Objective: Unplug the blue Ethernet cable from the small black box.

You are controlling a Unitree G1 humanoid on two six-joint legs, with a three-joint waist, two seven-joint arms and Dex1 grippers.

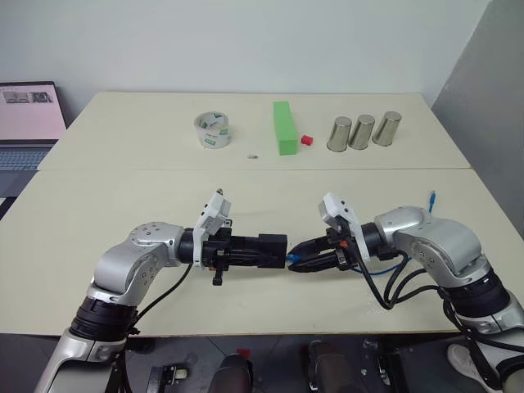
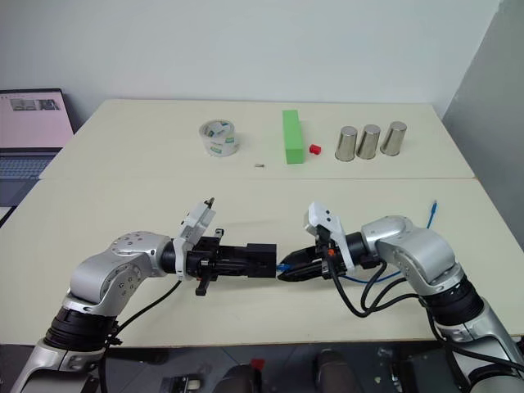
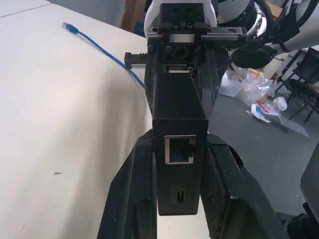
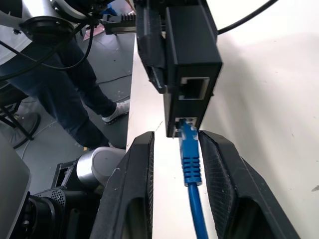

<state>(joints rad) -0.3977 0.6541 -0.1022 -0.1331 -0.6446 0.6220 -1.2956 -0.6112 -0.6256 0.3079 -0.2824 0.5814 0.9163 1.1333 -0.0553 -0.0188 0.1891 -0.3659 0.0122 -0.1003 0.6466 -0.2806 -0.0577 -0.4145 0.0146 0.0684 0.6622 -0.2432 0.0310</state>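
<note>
Both arms meet level: left claw [image 1: 274, 250] clamps the small black box [image 1: 271, 249]; right claw [image 4: 175, 164] loosely flanks the blue Ethernet cable [image 4: 190, 159].

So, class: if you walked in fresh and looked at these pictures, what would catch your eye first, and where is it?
Two grippers meet over the near table: the left gripper clamps the small black box, and the blue Ethernet cable, plugged into the box's lower port, runs between the open fingers of the right gripper. Next, on the far table, a bright green block stands between a tape roll and three metal cups.

A cream table [image 1: 123, 205] bears tape roll [image 1: 214, 131], green block [image 1: 284, 127], three cups [image 1: 361, 131]
</note>
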